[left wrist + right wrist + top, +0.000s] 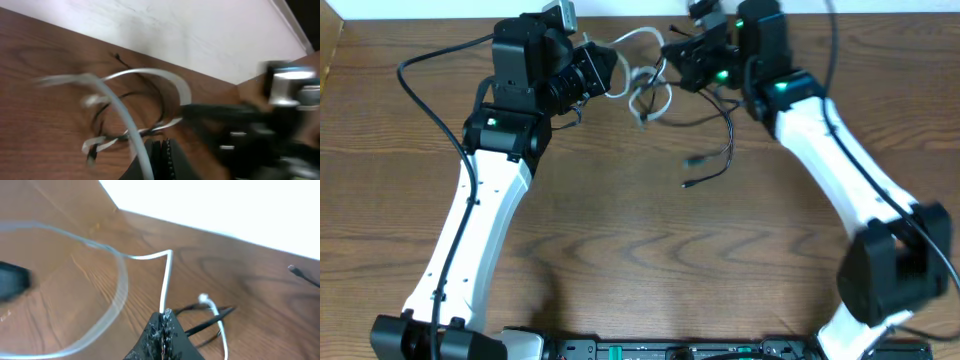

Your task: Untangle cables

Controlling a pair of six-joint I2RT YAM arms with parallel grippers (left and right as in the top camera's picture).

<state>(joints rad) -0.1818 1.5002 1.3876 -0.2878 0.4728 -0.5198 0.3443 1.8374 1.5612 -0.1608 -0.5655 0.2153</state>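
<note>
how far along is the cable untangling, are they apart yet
Done: not apart yet; most of the black cable hangs in the air, tangled with the white. In hand: the right gripper is shut on the white cable; the left gripper seems to pinch it too. Left: both cords cross in loops between the grippers.

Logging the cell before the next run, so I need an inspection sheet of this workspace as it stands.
Surface: wooden table, brown grain, no spills seen.
Job's things: white cable looped between the two hands; black cable trailing toward the table's middle, plug ends hanging loose above the table.
Clutter: nothing seen.
Hands: left hand shut on the white cable; right hand shut on the white cable.
Cables: thick black arm wires arc off the arms, apart from the job's cords.
Surroundings: white wall beyond the table's far edge.
</note>
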